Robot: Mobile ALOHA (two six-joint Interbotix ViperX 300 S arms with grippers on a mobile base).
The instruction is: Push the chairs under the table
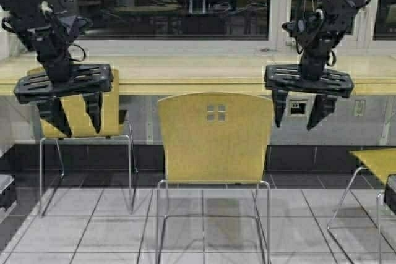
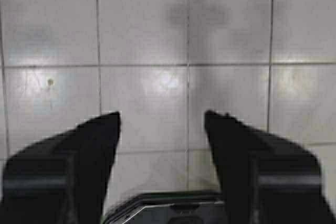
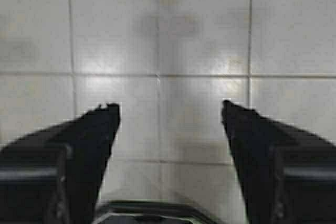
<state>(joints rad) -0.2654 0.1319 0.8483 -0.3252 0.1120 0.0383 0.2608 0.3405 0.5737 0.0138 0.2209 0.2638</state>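
I see the centre chair (image 1: 213, 137) mid-frame, pulled out from the table (image 1: 198, 72). A second chair (image 1: 80, 115) sits left, a third (image 1: 377, 162) at the right edge. Left gripper (image 1: 75, 115) and right gripper (image 1: 298, 110) hang over floor tiles (image 2: 157, 40), fingers spread, holding nothing.

Three tan chairs showed: one at centre (image 1: 213, 137), one at left behind the left arm (image 1: 111, 115), one partly cut off at right (image 1: 377, 162). One long bench (image 1: 198, 69) ran behind them. Two grippers hung above, left (image 1: 75, 117) and right (image 1: 298, 111).
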